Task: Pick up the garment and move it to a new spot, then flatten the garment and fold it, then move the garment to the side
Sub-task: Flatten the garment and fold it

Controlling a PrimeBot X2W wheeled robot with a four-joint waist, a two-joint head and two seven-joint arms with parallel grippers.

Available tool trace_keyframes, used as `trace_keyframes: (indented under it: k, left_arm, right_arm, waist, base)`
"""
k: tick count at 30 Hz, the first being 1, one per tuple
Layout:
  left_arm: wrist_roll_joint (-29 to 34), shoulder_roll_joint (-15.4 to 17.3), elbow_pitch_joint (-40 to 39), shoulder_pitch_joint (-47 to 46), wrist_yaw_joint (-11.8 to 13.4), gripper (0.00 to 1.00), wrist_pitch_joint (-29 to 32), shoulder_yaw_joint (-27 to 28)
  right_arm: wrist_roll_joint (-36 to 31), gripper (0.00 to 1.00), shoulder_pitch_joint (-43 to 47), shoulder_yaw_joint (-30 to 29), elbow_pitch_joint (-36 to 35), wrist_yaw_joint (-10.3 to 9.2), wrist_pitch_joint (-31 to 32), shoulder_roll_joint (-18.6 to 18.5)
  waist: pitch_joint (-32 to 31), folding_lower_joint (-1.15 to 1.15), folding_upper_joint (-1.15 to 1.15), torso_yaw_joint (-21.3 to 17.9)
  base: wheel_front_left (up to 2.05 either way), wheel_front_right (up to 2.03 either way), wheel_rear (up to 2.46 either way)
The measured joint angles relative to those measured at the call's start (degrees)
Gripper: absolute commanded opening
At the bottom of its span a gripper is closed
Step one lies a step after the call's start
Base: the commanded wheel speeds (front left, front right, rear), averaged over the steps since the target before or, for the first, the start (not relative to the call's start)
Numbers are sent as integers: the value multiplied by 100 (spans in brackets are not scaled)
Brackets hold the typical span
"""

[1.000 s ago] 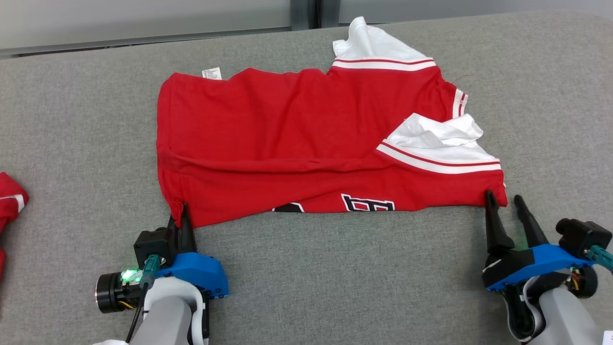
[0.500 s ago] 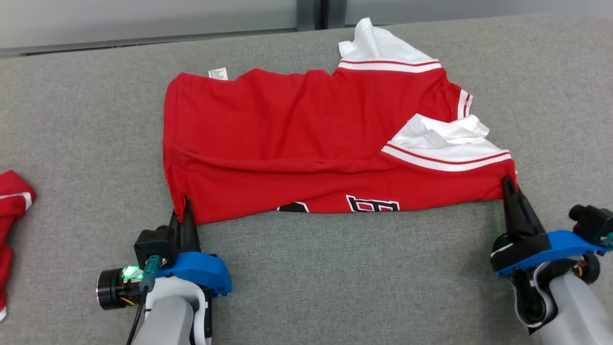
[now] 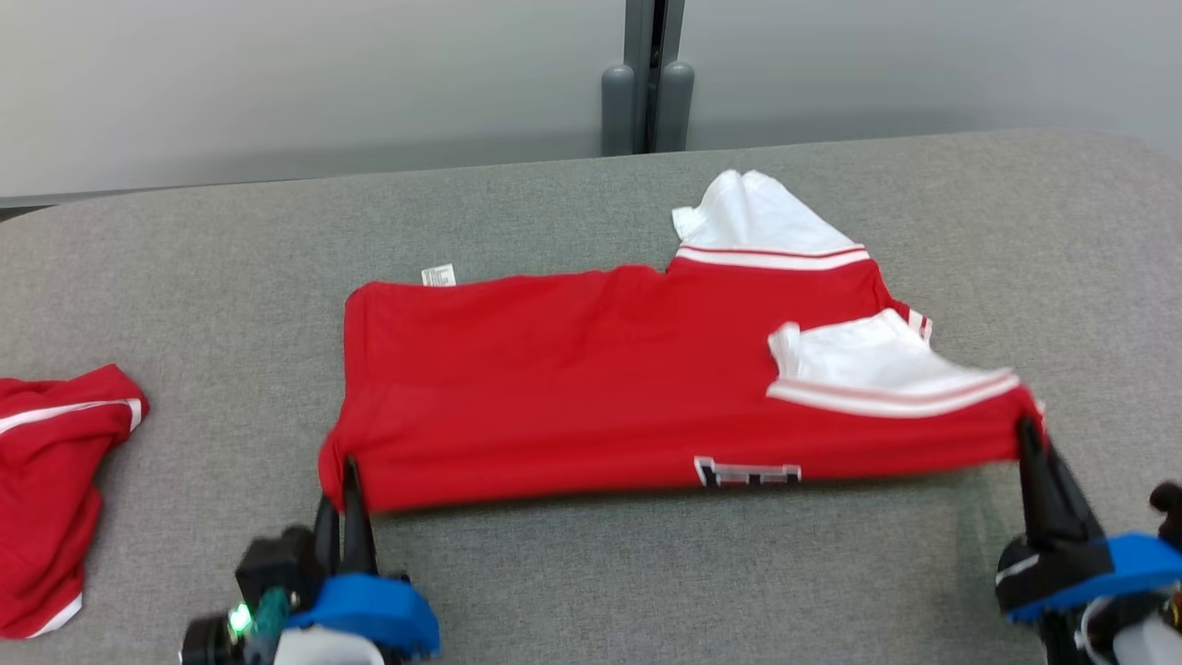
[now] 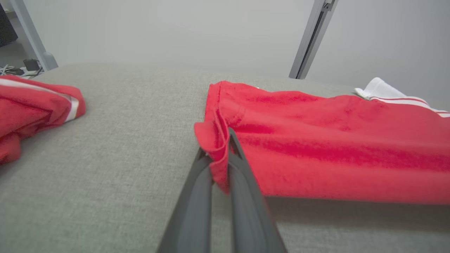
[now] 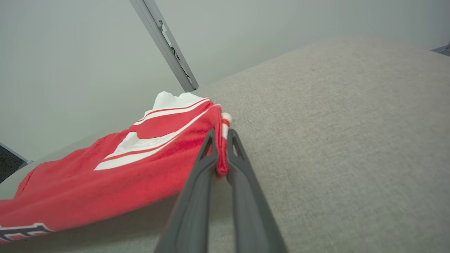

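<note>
Since the earlier frame, the near edge of the garment (image 3: pixel 591 388) has been lifted and drawn taut, and the head camera has been tilted upward. Open grey padded surface (image 3: pixel 646 573) remains along the bottom and right of the frame. The garment is spread across the centre. A second red garment (image 3: pixel 46 480) lies at the left edge. The left gripper (image 3: pixel 343 476) is clamped on the garment's lower-left corner and the right gripper (image 3: pixel 1027 434) on its lower-right corner.

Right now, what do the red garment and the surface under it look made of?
Red garment: soft matte knit, probably cotton jersey; it drapes and creases limply. Grey surface: matte woven upholstery fabric, by its visible coarse weave; padding underneath can't be told.
</note>
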Motion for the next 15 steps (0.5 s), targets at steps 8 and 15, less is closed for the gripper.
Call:
trace_keyframes:
  k: [8,15]
  left_arm:
    - [-408,0,400,580,145,100,1,-253]
    - [-94,13,328,-156,214,100,0,12]
  right_arm:
    - [-57,100,461,205,280,-4,0,-36]
    - [-669,100,54,73,81,-4,-1,-146]
  waist:
    - [-2,0,0,-96]
    - [305,0,0,-92]
  base:
    - [0,0,0]
    - [0,0,0]
